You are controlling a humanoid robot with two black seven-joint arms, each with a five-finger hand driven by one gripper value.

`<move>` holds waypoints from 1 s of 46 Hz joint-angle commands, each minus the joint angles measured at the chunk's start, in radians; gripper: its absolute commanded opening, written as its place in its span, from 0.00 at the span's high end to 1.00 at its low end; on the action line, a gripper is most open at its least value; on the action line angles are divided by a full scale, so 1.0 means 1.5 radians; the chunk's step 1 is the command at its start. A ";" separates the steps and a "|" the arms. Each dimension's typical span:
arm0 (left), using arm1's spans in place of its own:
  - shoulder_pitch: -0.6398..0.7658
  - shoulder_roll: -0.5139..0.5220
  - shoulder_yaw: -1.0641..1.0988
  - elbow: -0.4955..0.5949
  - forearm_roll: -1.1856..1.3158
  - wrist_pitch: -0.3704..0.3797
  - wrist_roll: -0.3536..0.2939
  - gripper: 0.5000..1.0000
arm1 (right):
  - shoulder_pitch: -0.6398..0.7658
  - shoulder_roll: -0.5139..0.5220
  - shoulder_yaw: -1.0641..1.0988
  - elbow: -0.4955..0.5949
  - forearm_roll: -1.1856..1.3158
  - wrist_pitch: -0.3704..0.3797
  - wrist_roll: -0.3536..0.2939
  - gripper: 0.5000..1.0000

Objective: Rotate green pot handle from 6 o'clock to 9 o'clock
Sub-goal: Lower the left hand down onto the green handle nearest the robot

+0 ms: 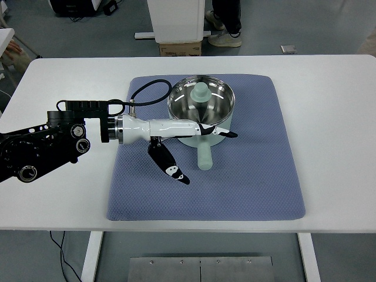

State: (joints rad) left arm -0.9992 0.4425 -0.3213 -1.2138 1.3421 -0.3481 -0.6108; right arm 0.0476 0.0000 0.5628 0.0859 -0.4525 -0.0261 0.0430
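Top view: near edge of the white table (59,205) is bare, then the blue-grey mat (247,188).

On the mat, the left hand (197,150) reaches in from the left, spread wide: thumb (170,164) splayed toward the camera, long fingers (214,130) lying across the near rim of the green pot (202,114). Nothing gripped.

The pot handle (204,155) points toward the camera, about 6 o'clock, in the gap between thumb and fingers. Not rotated yet, I'd say.

To do it well: push low on the handle's outer end, sweep it clockwise toward the left edge, and keep the pot body turning in place, not skating on the mat.

Hard to tell: whether the fingers touch the rim or hover over it. The pale green shape inside the pot looks like a solid object, not a reflection. Right arm isn't visible. At the far edge, a person's shoes and a cardboard box (180,48) are cut off.
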 commanded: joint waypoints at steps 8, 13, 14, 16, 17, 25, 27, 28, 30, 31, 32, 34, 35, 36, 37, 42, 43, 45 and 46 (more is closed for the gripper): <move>-0.020 -0.009 0.024 0.006 0.001 0.001 0.000 0.00 | 0.000 0.000 0.000 0.000 0.000 0.000 0.000 0.00; -0.030 -0.013 0.034 0.015 0.002 0.001 0.000 0.00 | 0.000 0.000 0.000 0.000 0.000 0.000 0.000 0.00; -0.034 -0.015 0.036 0.017 0.002 0.001 0.000 0.00 | 0.000 0.000 0.000 0.000 0.000 0.000 0.000 0.00; -0.042 -0.020 0.041 0.019 0.007 0.001 0.000 0.00 | 0.000 0.000 0.000 0.000 0.000 0.000 0.000 0.00; -0.045 -0.021 0.045 0.020 0.014 0.002 0.000 0.00 | 0.000 0.000 0.000 0.000 0.000 0.000 0.000 0.00; -0.056 -0.028 0.057 0.026 0.091 0.019 0.000 0.00 | 0.000 0.000 0.000 0.000 0.000 0.000 0.000 0.00; -0.057 -0.029 0.060 0.027 0.096 0.020 0.000 0.00 | 0.000 0.000 0.000 0.000 0.000 0.000 0.000 0.00; -0.057 -0.029 0.062 0.027 0.097 0.020 0.000 0.00 | 0.000 0.000 0.000 0.000 0.000 0.000 0.000 0.00; -0.058 -0.029 0.065 0.027 0.098 0.021 0.000 0.00 | 0.000 0.000 0.000 0.000 0.000 0.000 0.000 0.00; -0.058 -0.029 0.066 0.027 0.098 0.021 0.000 0.00 | 0.000 0.000 0.000 0.000 0.000 0.000 0.000 0.00; -0.059 -0.029 0.067 0.027 0.099 0.021 0.000 0.00 | 0.000 0.000 0.000 0.000 0.000 0.000 0.000 0.00; -0.059 -0.029 0.069 0.027 0.100 0.021 0.000 0.00 | 0.000 0.000 0.000 0.000 0.000 0.000 0.000 0.00; -0.059 -0.029 0.070 0.027 0.101 0.021 0.000 0.00 | 0.000 0.000 0.000 0.000 0.000 0.000 0.000 0.00; -0.060 -0.029 0.072 0.027 0.102 0.021 0.000 0.00 | 0.000 0.000 0.000 0.000 0.000 0.000 0.000 0.00; -0.060 -0.029 0.073 0.027 0.104 0.021 0.000 0.00 | 0.000 0.000 0.000 0.000 0.000 0.000 0.000 0.00; -0.067 -0.035 0.079 0.027 0.116 0.021 0.000 0.00 | 0.000 0.000 -0.001 0.000 0.000 0.000 0.000 0.00; -0.068 -0.035 0.080 0.027 0.121 0.022 0.000 0.00 | 0.000 0.000 0.000 0.000 0.000 0.000 0.000 0.00; -0.069 -0.036 0.082 0.027 0.129 0.023 0.000 0.00 | 0.000 0.000 0.000 0.000 0.000 0.000 0.000 0.00; -0.071 -0.036 0.083 0.027 0.132 0.023 0.000 0.00 | 0.000 0.000 0.000 0.000 0.000 0.000 0.000 0.00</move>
State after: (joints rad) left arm -1.1010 0.3899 -0.2010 -1.1735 1.5242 -0.3142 -0.6109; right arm 0.0475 0.0000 0.5628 0.0858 -0.4525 -0.0261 0.0429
